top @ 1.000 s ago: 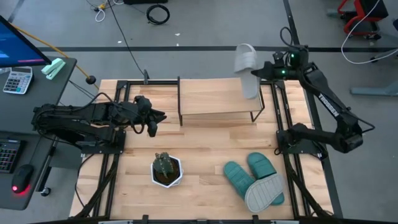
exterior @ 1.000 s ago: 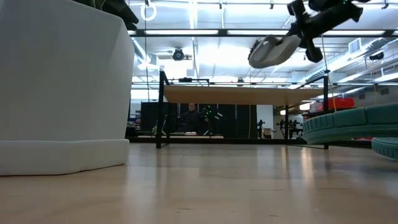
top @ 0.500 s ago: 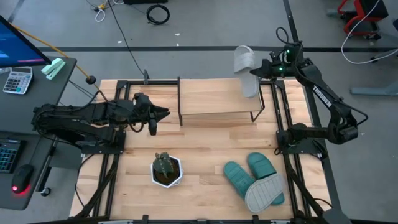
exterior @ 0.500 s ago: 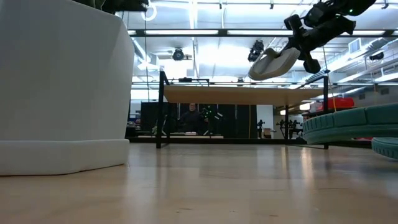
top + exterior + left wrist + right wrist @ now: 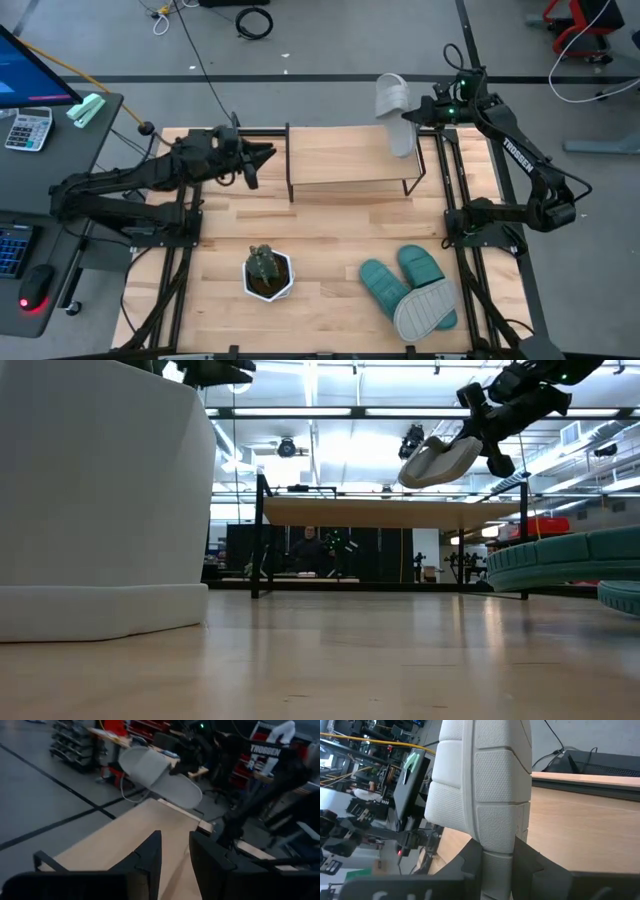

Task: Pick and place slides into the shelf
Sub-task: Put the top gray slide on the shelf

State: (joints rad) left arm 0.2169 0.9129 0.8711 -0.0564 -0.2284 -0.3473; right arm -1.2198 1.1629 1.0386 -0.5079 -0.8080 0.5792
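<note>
High view, taking the table centre as the dial: the right gripper [image 5: 415, 118] sits at about one o'clock, over the far right end of the shelf [image 5: 350, 152], and holds a grey-white slide [image 5: 394, 110] in the air. That slide reaches from above the shelf's right end out past its far edge, over the floor. Right wrist view shows the two dark fingers [image 5: 470, 862] pinched narrowly on the edge of the slide [image 5: 480, 785], its textured sole facing the camera. From the low view the slide [image 5: 440, 460] hangs tilted above the plank of the shelf [image 5: 390, 512], clear of it, with the right gripper [image 5: 482, 422] clamped at its raised end.

The left gripper [image 5: 262, 155] is at about eleven o'clock, just beside the shelf's left end and pointing toward it. Left wrist view shows its fingers [image 5: 150, 860] a narrow gap apart with nothing between them; beyond them lie the shelf top [image 5: 130, 835] and the held slide [image 5: 160, 772].

At roughly five o'clock, near the front right corner of the table [image 5: 330, 225], lie the teal slides [image 5: 395, 280], side by side, with the second grey-white slide [image 5: 425, 308] resting partly across them, sole up. A potted plant [image 5: 268, 272] stands at about seven o'clock.
</note>
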